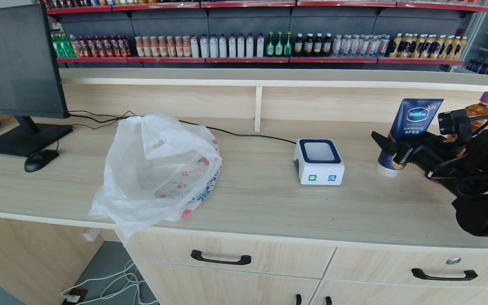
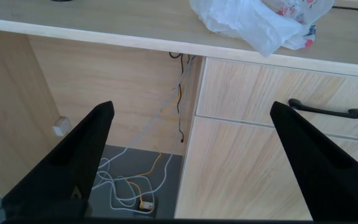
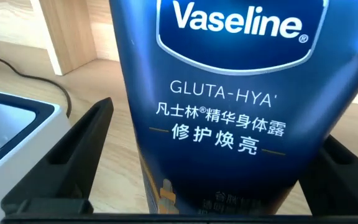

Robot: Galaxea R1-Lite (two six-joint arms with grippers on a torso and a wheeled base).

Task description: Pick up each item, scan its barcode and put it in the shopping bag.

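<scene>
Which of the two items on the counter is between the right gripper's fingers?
The blue tube, standing cap-down: the right gripper straddles it. The purple-capped bottle stands farther right, outside the fingers.

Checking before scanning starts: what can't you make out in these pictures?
1. Blue tube barcode: head and right wrist views face its printed front.
2. Bottle lower body: head view, behind the right gripper.
3. Shopping bag contents: head view, crumpled plastic folds.
</scene>
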